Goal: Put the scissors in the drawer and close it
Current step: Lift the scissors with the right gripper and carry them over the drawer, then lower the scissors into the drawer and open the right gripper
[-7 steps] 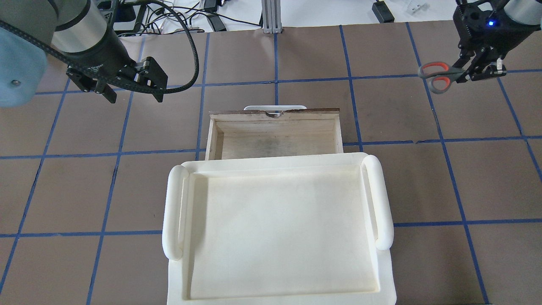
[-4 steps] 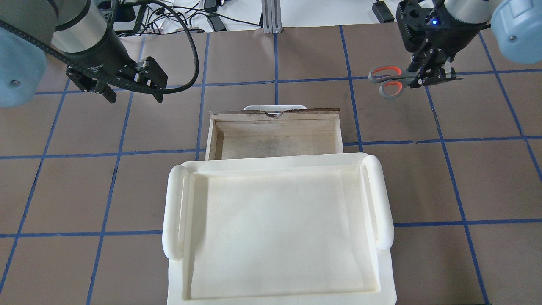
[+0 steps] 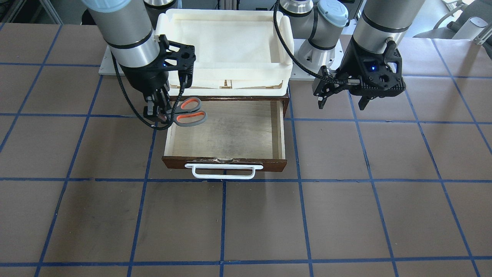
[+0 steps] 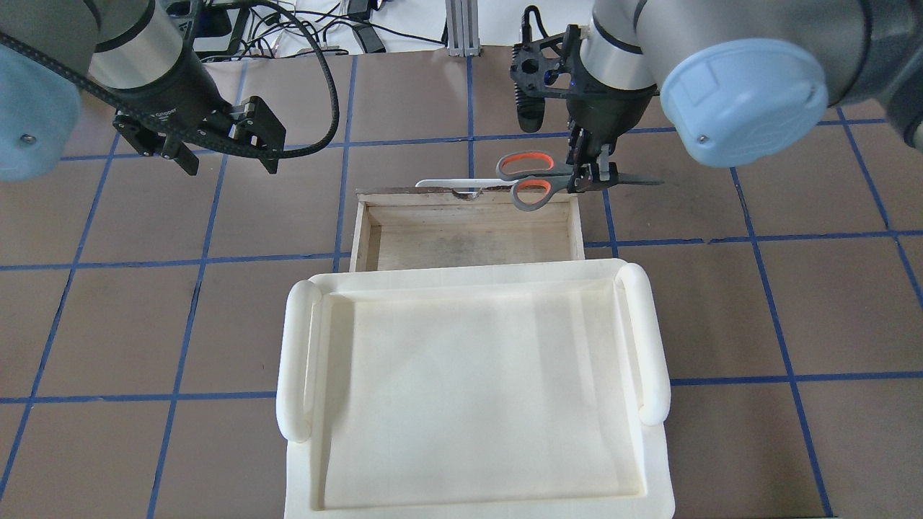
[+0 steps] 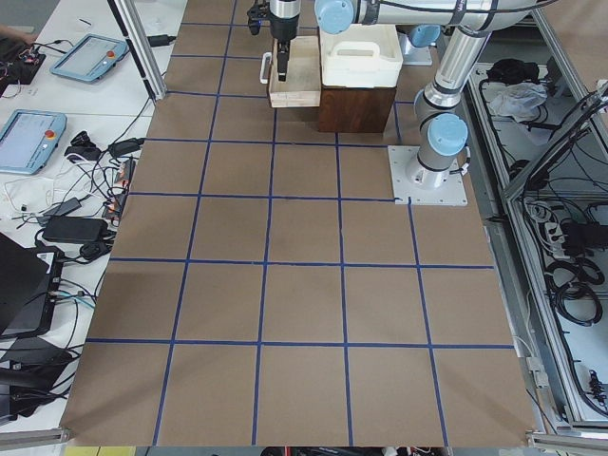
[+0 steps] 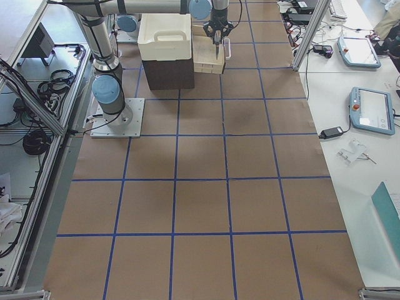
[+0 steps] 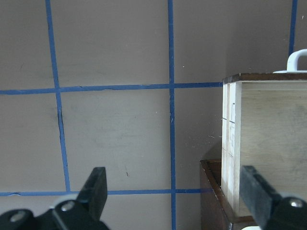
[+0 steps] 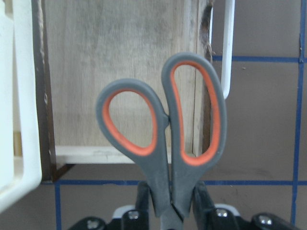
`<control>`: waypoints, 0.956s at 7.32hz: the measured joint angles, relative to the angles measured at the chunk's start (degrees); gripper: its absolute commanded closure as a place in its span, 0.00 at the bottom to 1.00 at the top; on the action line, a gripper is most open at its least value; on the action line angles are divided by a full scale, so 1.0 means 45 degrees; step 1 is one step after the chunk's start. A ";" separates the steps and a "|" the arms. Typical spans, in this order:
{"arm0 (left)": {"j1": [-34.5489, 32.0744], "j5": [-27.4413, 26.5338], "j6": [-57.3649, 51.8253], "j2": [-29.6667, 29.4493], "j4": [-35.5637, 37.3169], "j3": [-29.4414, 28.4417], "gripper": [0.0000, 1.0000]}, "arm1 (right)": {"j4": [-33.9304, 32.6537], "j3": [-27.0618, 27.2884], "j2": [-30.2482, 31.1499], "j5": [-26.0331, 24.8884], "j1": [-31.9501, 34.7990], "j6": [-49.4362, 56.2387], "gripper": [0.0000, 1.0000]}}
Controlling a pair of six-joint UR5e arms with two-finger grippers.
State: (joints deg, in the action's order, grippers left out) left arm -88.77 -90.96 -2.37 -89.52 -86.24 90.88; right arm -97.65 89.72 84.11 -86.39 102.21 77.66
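The right gripper (image 4: 588,180) clamps the scissors (image 4: 530,179) near the pivot, with the handles jutting ahead of it over a front corner of the open drawer (image 4: 461,245). They are best carried inward before lowering and release, so nothing overhangs the wall. The left gripper (image 4: 229,162) — jaws apart, empty — hangs well aside.

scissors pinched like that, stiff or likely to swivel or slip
Probably rigid: the scissors jut level from the right gripper without sagging. Pinched near the pivot, handles overhanging, they might swivel if bumped. Closed blades should land flat in the drawer.
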 measured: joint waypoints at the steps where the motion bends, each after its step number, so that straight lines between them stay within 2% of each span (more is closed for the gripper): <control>1: 0.0000 0.0015 0.0000 -0.0002 0.0003 0.0000 0.00 | -0.0358 0.0003 -0.0361 -0.0019 0.0730 -0.0979 1.00; 4: 0.0000 0.0020 0.0005 0.0004 0.0005 0.0000 0.00 | -0.1418 0.0004 -0.1467 -0.0487 0.2233 -0.2774 1.00; 7: 0.0012 0.0018 -0.0075 0.0001 0.0005 0.0000 0.00 | -0.2067 -0.0007 -0.2275 -0.0573 0.2605 -0.3273 0.99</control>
State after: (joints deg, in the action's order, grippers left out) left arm -88.72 -90.88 -2.71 -89.52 -86.22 90.88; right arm -106.95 89.69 73.88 -88.97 113.94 62.93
